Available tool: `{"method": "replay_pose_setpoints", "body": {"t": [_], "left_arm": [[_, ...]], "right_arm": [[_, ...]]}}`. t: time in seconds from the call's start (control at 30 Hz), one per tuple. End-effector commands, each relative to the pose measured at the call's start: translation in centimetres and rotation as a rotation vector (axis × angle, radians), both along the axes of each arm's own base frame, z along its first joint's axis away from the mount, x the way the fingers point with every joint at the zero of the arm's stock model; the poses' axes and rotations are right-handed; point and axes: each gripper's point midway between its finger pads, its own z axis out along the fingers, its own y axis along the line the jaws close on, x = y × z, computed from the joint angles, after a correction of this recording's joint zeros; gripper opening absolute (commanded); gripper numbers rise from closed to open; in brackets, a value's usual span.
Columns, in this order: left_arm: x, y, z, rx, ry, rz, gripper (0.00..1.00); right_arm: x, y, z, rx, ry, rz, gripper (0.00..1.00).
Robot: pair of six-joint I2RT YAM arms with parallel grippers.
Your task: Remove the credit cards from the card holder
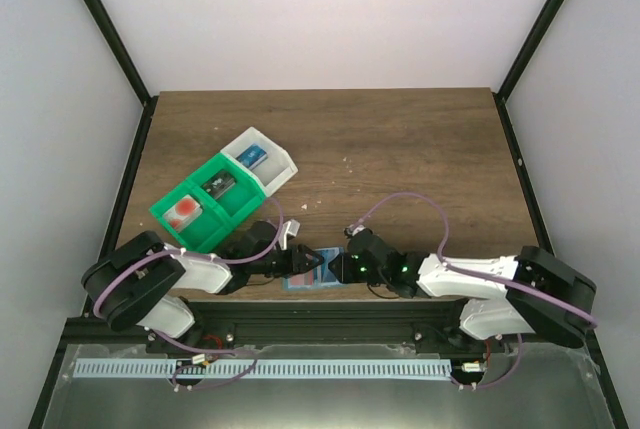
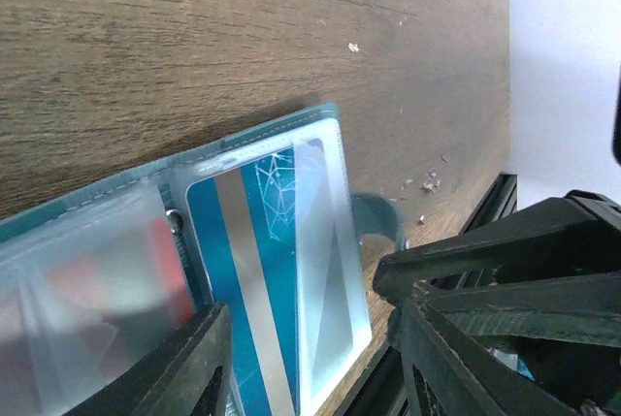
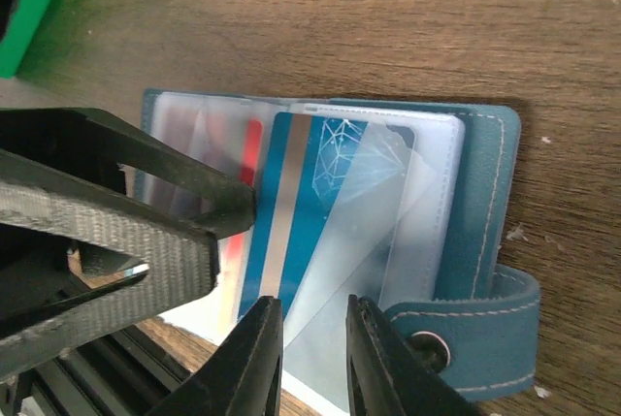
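Note:
The blue-teal card holder (image 3: 485,183) lies open at the table's near edge, also in the top view (image 1: 300,285). Its clear sleeves hold a blue card with a silver stripe (image 3: 296,208), which also shows in the left wrist view (image 2: 238,271). A white card with red (image 3: 250,149) sits in the sleeve beside it (image 2: 97,280). My left gripper (image 2: 309,338) is open, its jaws straddling the blue card's sleeve. My right gripper (image 3: 315,324) is narrowly open over the sleeve's near edge, nothing held. Both grippers meet over the holder (image 1: 318,265).
A green-and-white compartment tray (image 1: 262,184) stands left of centre; one green cell holds a white card with a red spot (image 1: 183,209), the white cell a blue card (image 1: 252,157). The holder's snap strap (image 3: 475,324) sticks out. The black rail (image 1: 330,301) runs just in front of the holder.

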Motion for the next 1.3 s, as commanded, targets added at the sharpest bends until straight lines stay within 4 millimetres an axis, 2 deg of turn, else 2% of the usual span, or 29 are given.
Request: {"method": "replay_pose_setpoints", "body": {"t": [0.0, 0.27, 0.57, 0.97, 1.2, 1.27], "left_arm": [[0.4, -0.5, 0.9, -0.023, -0.048, -0.014, 0.50], [0.7, 0.3, 0.5, 0.056, -0.082, -0.009, 0.51], [0.1, 0.0, -0.1, 0.024, -0.055, -0.026, 0.47], [0.1, -0.2, -0.3, 0.010, -0.049, -0.030, 0.26], [0.2, -0.3, -0.2, 0.011, -0.050, -0.030, 0.02], [0.4, -0.4, 0.0, 0.017, -0.057, -0.029, 0.00]], "right_arm": [[0.5, -0.1, -0.5, -0.034, -0.007, -0.010, 0.21], [-0.5, -0.6, -2.8, -0.045, 0.052, -0.003, 0.20], [-0.9, -1.0, -3.4, -0.053, 0.065, 0.005, 0.20], [-1.1, -0.9, -3.6, -0.049, 0.066, 0.016, 0.20], [-1.1, -1.0, -3.7, -0.053, 0.066, 0.016, 0.20], [-1.1, -1.0, -3.8, -0.055, 0.066, 0.017, 0.20]]}}
